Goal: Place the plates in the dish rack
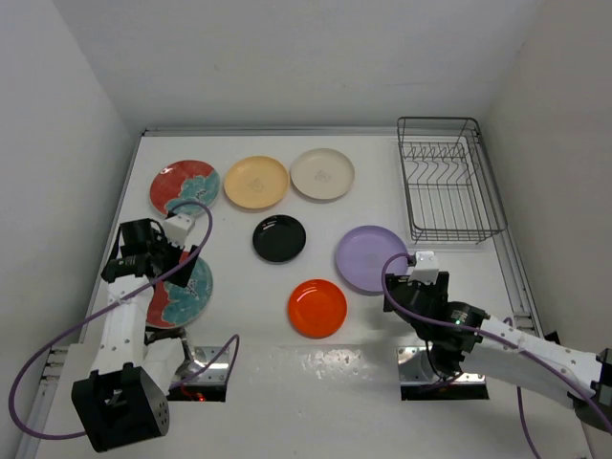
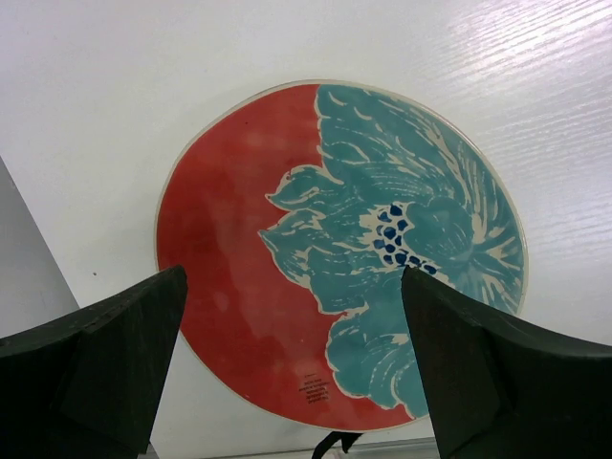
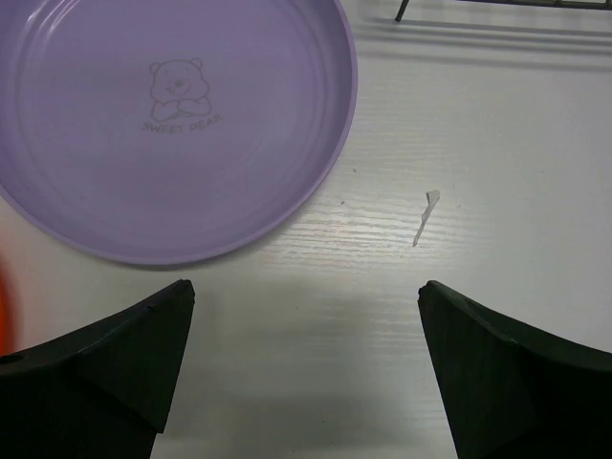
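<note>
You have the dish rack (image 1: pixel 449 182) standing at the far right of the table (image 1: pixel 373 210), and every plate lying flat outside it: a red floral plate (image 1: pixel 185 186) and a second red floral plate (image 1: pixel 196 292) at the left, the yellow-orange plate (image 1: pixel 256 182) and cream plate (image 1: pixel 322 174) along the back, and the black plate (image 1: pixel 279 238), lilac plate (image 1: pixel 371 256) and orange-red plate (image 1: pixel 317 308) in the middle. Your left gripper (image 2: pixel 296 382) hangs with fingers spread wide above one of the floral pair (which of the two, I cannot tell). Your right gripper (image 3: pixel 306 373) is likewise spread, holding nothing, over bare table just beside the lilac plate's rim.
</note>
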Action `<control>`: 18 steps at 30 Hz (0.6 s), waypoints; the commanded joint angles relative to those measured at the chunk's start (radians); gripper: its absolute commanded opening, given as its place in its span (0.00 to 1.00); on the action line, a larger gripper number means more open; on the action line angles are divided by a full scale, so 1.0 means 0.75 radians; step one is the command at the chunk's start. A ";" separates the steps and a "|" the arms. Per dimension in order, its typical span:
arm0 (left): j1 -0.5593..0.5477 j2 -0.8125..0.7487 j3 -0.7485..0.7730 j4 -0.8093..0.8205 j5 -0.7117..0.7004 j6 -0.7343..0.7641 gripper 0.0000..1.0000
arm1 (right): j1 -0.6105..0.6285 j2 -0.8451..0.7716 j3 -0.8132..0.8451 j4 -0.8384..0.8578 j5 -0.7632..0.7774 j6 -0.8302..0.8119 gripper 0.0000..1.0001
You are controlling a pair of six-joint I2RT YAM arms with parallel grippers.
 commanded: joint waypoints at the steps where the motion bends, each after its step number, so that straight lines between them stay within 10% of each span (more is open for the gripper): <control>1: 0.016 -0.022 0.035 0.002 0.001 -0.012 0.99 | 0.006 0.011 0.018 0.036 0.014 0.000 1.00; 9: 0.016 -0.053 0.237 -0.025 -0.219 -0.077 0.99 | 0.002 0.009 0.031 0.019 0.006 0.004 1.00; 14: 0.029 0.332 0.836 -0.407 -0.075 -0.092 0.99 | 0.002 0.022 0.082 0.027 -0.015 -0.041 1.00; 18: 0.100 0.635 1.149 -0.508 0.091 -0.165 0.64 | 0.006 0.111 0.170 0.176 -0.029 -0.261 0.71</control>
